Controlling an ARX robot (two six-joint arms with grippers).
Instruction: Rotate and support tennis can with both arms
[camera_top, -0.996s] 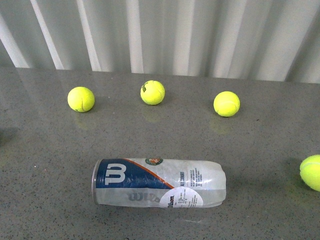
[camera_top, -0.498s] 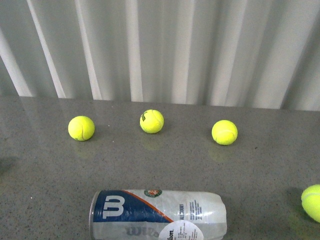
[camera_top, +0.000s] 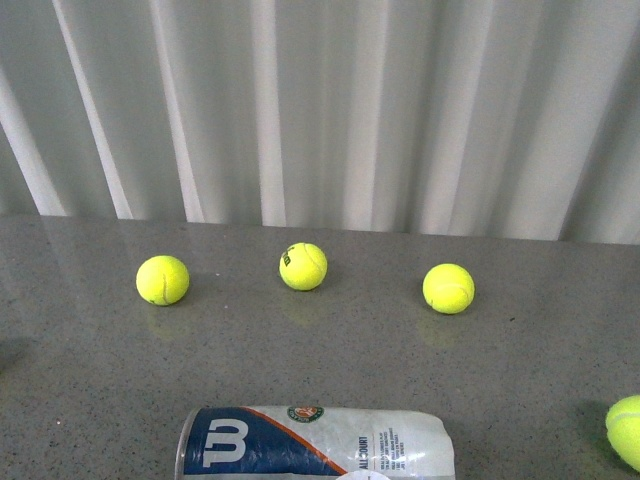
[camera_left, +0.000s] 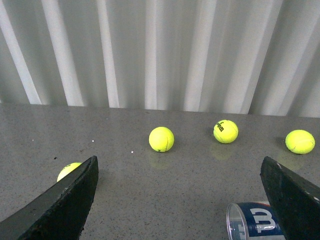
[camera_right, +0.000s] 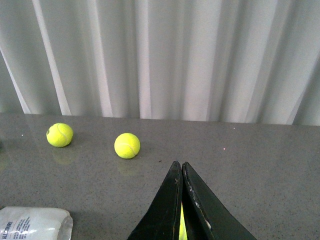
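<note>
Lying sideways on the grey worktop (camera_top: 90, 380): the tennis can (camera_top: 315, 442).
Left claw (camera_left: 179, 160) gapes wide; right claw (camera_right: 180, 165) is closed.

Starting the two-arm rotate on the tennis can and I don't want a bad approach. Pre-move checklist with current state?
1. Tennis can lying on its side: ok.
2. Left jaws open: ok, spread wide.
3. Can centred between left jaws: not ok, its open end sits off to one side.
4. Right jaws open: not ok, shut.
5. Stray ball clear of the right jaws' approach: not ok, it sits right in line with them.
6. Whole can in front view: not ok, cut off at the frame's lower edge.
</note>
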